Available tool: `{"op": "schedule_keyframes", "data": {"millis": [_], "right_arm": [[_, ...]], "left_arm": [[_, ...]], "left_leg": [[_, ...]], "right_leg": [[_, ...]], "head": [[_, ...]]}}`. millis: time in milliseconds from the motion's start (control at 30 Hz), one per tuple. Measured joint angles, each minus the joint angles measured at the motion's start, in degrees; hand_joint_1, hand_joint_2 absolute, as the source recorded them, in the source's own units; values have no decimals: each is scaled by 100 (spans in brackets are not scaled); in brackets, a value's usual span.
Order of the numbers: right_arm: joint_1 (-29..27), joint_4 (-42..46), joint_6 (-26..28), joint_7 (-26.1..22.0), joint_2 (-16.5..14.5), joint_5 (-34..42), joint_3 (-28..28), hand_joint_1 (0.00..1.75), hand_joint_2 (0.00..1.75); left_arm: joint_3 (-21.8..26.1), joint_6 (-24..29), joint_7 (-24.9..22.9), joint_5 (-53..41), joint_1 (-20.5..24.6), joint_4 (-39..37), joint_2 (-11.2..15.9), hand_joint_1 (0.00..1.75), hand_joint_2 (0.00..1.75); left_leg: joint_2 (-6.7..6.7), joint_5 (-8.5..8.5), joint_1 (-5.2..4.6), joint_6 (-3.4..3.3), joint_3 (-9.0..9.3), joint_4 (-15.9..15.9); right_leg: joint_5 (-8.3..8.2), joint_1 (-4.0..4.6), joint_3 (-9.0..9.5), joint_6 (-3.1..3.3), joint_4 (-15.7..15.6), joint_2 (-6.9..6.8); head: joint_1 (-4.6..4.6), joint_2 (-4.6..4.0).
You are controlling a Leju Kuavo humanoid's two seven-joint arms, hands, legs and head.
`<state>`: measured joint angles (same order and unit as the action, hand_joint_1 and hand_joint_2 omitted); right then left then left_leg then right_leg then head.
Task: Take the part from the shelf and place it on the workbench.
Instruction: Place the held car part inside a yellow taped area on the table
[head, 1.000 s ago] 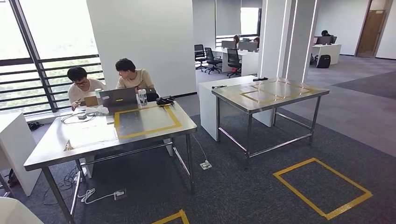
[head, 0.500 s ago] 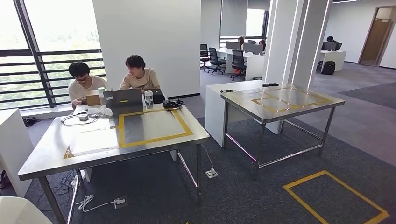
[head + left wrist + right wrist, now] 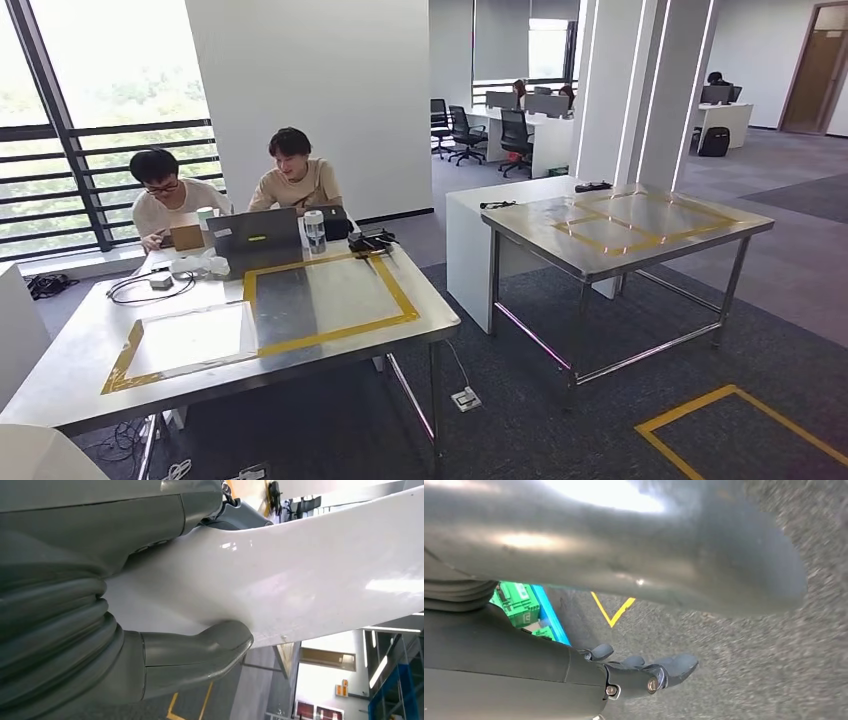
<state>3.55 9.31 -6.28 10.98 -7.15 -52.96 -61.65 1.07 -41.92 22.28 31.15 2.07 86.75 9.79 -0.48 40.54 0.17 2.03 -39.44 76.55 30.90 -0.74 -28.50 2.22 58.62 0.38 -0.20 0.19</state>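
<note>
From the head view, a steel workbench [image 3: 330, 345] marked with yellow tape stands close ahead, and two people [image 3: 235, 195] sit at its far side behind a laptop [image 3: 255, 232] and a bottle [image 3: 314, 229]. A second steel table [image 3: 640, 235] stands to the right, well apart, with a yellow tape square [image 3: 735, 425] on the carpet near it. A pale curved edge of the part [image 3: 35, 455] shows at the lower left corner.

In the left wrist view, the left hand [image 3: 165, 600] grips the large white glossy part [image 3: 300, 565], its thumb pressed against one face and darker fingers [image 3: 240, 515] on the other.

In the right wrist view, the right hand [image 3: 644, 672] hangs over grey carpet [image 3: 749, 670], fingers loosely curled, holding nothing.
</note>
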Motion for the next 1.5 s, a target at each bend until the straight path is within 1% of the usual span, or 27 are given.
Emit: {"op": "schedule_keyframes", "data": {"millis": [33,67,100,167,200,233,300,367,400,467,533,567,600,667,700,733,767,833,900,1000,1067,1100,1200,1233,1367,1400,1500], "right_arm": [[-12,0,-1,-22,-2,1,-1,0,0],[-17,0,-1,-16,-4,1,-1,0,0],[-31,-1,-2,-7,-7,1,-1,0,0],[-46,-4,-1,-31,-8,-1,-1,0,0],[-51,-4,0,-29,-8,-1,-3,0,0],[-39,-4,1,-7,-6,-1,-4,0,0],[3,-1,3,139,2,-1,-8,0,0],[49,0,5,256,8,-6,-5,0,0],[53,0,5,264,9,-10,-3,0,0],[43,0,7,235,9,-21,-2,0,0],[30,-1,10,241,8,-31,-3,0,0],[23,-1,11,247,8,-34,-3,0,0],[14,-2,11,241,8,-34,-3,0,0],[1,-2,11,206,7,-32,-2,0,0],[11,-1,10,213,5,-25,-3,0,0],[45,9,9,290,10,-15,-5,0,0],[103,22,7,374,16,-7,-7,0,0],[227,53,3,429,49,2,-8,0,0],[273,66,-1,151,69,-1,-6,0,0],[160,66,-8,-381,59,-24,-7,0,0],[89,60,-15,-409,29,-44,-9,0,0],[74,56,-18,-306,13,-52,-10,0,0],[44,48,-16,-15,-7,-65,-9,0,0],[41,47,-14,20,-7,-66,-9,0,0],[103,46,-7,81,-10,-45,-9,0,0],[111,46,-3,94,-12,-38,-8,0,0],[77,46,1,111,-16,-15,-8,0,0]], "left_arm": [[0,0,-1,0,-4,-1,1,175,175],[0,0,0,0,-9,-1,3,175,175],[0,0,0,0,-22,-4,6,175,175],[0,0,1,-2,-62,-26,14,175,175],[1,1,-1,-3,-83,-33,18,175,175],[1,2,-1,-4,-87,-37,21,175,175],[1,5,1,-2,-61,-21,21,175,175],[0,5,2,2,-20,-16,14,175,175],[0,5,1,2,-11,-19,8,175,175],[0,4,-5,0,1,-26,-5,175,175],[0,4,-12,-3,20,-40,-17,175,175],[-1,4,-19,-7,37,-53,-26,175,175],[-1,4,-29,-11,58,-67,-36,175,175],[-3,4,-55,-31,102,-92,-63,175,175],[-6,4,-70,-44,131,-85,-72,175,175],[-9,3,-84,-54,178,-63,-78,175,175],[-12,2,-98,-60,243,-29,-79,175,175],[-24,0,-114,-61,375,35,-83,175,175],[-37,1,-125,-58,417,62,-86,175,175],[-45,2,-138,-57,322,63,-86,175,175],[-45,7,-138,-51,257,64,-81,175,175],[-44,10,-139,-48,232,65,-77,175,175],[-42,25,-159,-47,154,50,-73,175,175],[-42,28,-172,-48,138,44,-74,175,175],[-42,31,-206,-46,218,60,-91,175,175],[-42,31,-210,-46,229,60,-101,175,175],[-42,31,-223,-59,216,43,-131,175,175]], "left_leg": [[8,74,3,2,-163,-171],[15,-94,3,1,-285,-434],[28,-581,1,-14,-373,-795],[69,-1796,-19,-65,-478,-1543],[77,-2196,-28,-95,-479,-1748],[74,-2290,-31,-126,-443,-1826],[31,-2128,-10,-198,-218,-1787],[13,-1919,-11,-280,86,-1816],[11,-1792,-24,-313,241,-1834],[-13,-1547,-40,-358,549,-1868],[-45,-1290,-54,-368,889,-1901],[-53,-1156,-61,-366,1059,-1914],[-57,-1023,-66,-361,1214,-1924],[-86,-743,-77,-333,1492,-1943],[-103,-605,-78,-303,1636,-1954],[-119,-559,-72,-264,1760,-1906],[-128,-566,-70,-223,1827,-1786],[-65,-763,-48,-168,1669,-1277],[1,-673,-42,-135,1191,-660],[17,67,-16,-74,576,-218],[23,322,-2,-52,433,-475],[28,140,2,-47,419,-748],[69,-1228,-4,-80,386,-1493],[76,-1478,-10,-113,378,-1560],[54,-1425,8,-268,523,-1659],[59,-1396,11,-304,581,-1701],[49,-1261,-15,-363,712,-1740]], "right_leg": [[118,-14,181,-18,-37,16],[240,-30,364,-38,-76,31],[365,-45,524,-60,-126,43],[620,-47,828,-117,-223,70],[705,-35,987,-153,-279,78],[712,-19,1115,-191,-278,83],[469,-10,1096,-252,96,72],[253,-18,615,-277,900,42],[340,-15,304,-280,1241,23],[851,3,-269,-287,1545,10],[1302,20,-705,-290,1398,8],[1271,25,-865,-283,1187,7],[966,30,-984,-262,902,2],[-138,61,-1044,-219,339,-20],[-540,81,-997,-202,170,-29],[-735,99,-922,-192,87,-26],[-675,113,-828,-173,80,-11],[-579,105,-686,-93,59,22],[-470,78,-571,-30,57,38],[-277,31,-366,-27,61,35],[-136,2,-184,-62,64,21],[-73,-14,-85,-85,63,13],[123,-24,141,-184,93,25],[180,-15,171,-227,91,33],[375,-15,145,-353,228,-3],[462,-16,-20,-369,502,-12],[605,-8,-881,-386,1579,-16]], "head": [[-2,0],[-5,0],[-9,0],[-24,-3],[-28,-4],[-25,-4],[-1,-1],[21,0],[29,0],[42,2],[55,3],[58,3],[58,2],[55,2],[48,2],[41,3],[36,3],[27,1],[12,0],[-3,2],[-6,3],[-9,3],[-26,-4],[-28,-5],[11,2],[18,2],[33,2]]}}
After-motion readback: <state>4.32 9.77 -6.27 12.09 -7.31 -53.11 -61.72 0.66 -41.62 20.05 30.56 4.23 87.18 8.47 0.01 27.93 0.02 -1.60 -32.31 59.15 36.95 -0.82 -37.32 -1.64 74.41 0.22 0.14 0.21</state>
